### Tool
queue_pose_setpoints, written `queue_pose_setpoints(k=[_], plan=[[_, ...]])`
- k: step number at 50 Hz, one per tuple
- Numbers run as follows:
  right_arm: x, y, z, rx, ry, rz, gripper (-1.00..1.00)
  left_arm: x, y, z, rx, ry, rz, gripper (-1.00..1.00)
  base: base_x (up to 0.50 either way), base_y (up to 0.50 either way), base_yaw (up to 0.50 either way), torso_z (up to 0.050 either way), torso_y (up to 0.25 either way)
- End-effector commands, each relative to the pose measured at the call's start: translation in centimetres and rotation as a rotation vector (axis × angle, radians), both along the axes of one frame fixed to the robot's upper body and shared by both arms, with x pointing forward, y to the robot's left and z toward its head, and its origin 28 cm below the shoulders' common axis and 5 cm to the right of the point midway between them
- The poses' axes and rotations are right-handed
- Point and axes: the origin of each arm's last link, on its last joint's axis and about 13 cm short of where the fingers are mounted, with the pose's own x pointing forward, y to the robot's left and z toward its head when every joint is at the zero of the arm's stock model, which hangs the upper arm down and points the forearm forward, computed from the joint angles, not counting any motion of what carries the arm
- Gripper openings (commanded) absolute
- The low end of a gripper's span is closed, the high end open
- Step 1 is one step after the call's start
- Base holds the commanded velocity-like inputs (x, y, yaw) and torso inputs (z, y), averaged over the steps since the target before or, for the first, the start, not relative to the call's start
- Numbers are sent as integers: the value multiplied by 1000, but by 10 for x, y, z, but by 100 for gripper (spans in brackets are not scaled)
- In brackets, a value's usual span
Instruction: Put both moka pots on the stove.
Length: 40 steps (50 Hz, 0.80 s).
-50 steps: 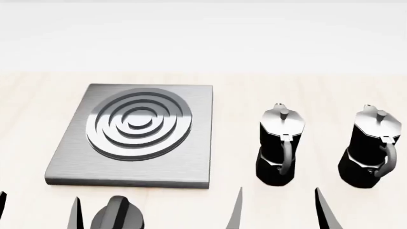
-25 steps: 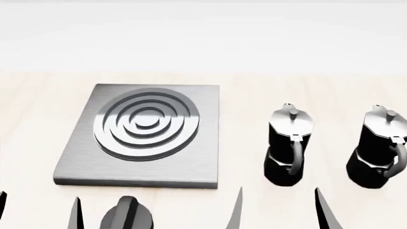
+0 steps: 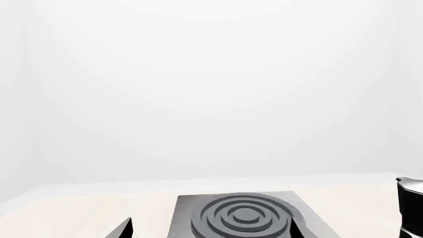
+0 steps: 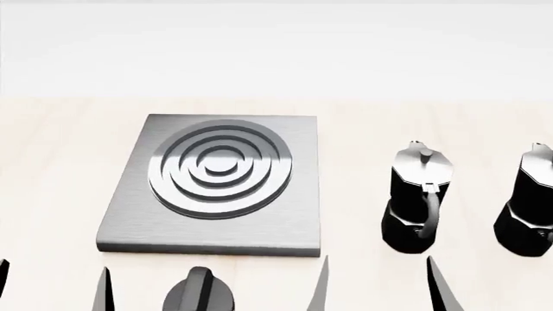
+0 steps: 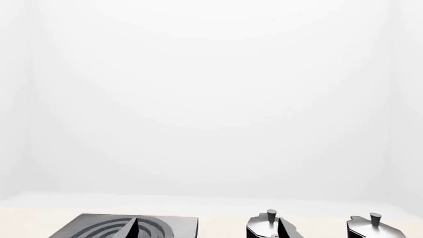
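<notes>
Both grippers — right, left — spread, empty; moka pots stand beside the stove.

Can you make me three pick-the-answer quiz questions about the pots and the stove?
1. Where do the two pots stand?
A. on the stove
B. on the table, right of the stove
C. left of the stove

2. How many pots are there?
A. one
B. two
C. three

3. Is the right gripper holding a pot?
A. yes
B. no, its fingers are spread and empty
C. it holds the knob

Answers:
1 B: the near pot and the far pot stand on the table, right of the stove.
2 B: the head view shows two.
3 B: the right gripper shows spread fingers with nothing between; the knob sits apart.
</notes>
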Motion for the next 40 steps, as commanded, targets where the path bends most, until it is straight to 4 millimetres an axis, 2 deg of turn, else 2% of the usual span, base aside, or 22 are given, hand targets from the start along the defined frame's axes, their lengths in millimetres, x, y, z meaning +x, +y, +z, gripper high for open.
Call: queue_pose_setpoints(k=[1,25,35,40], plan=[[0,0,0,0,1,3,100,-1,-1,2,1,-1,-1,100,0,156,0,0,0],[5,0,-3,4,40,-33,100,0,-2,1,4,4,-4,100,0,105,0,0,0],[5,-2,11,0,21,-60,100,1,0,-2,4,2,-2,100,0,0,0,0,0],[13,-6,22,2,30,-65,100,1,0,-3,5,-1,0,100,0,0,0,0,0]])
